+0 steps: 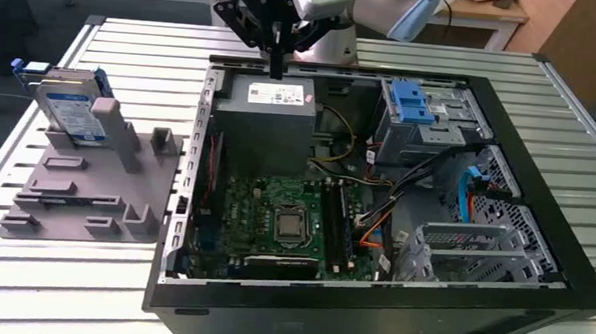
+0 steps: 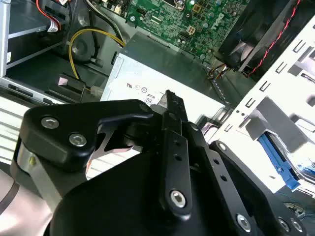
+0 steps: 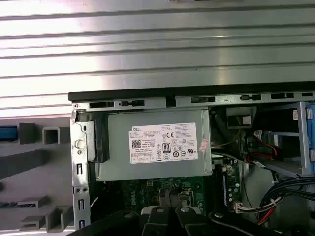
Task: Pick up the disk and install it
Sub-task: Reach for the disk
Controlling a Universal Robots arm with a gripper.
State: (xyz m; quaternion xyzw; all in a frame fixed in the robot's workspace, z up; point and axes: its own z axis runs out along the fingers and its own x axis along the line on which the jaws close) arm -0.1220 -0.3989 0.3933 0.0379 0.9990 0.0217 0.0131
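"Where did the disk (image 1: 71, 112) stand?"

"Upright in the stand (image 1: 75, 199), at its far end; the stand rested on the table (image 1: 48, 291), toward the exterior view's left; the computer case (image 1: 372, 314) lay open just beside it, on the exterior view's right."

"And inside the case?"

"The power supply (image 1: 269, 129) sat at the far end, on the stand's side; the motherboard (image 1: 273, 212) lay nearer the camera; the drive cage (image 1: 427, 121) sat to the power supply's right in that view."

"The gripper (image 1: 276, 69)?"

"Above the power supply's far edge; well apart from the disk."
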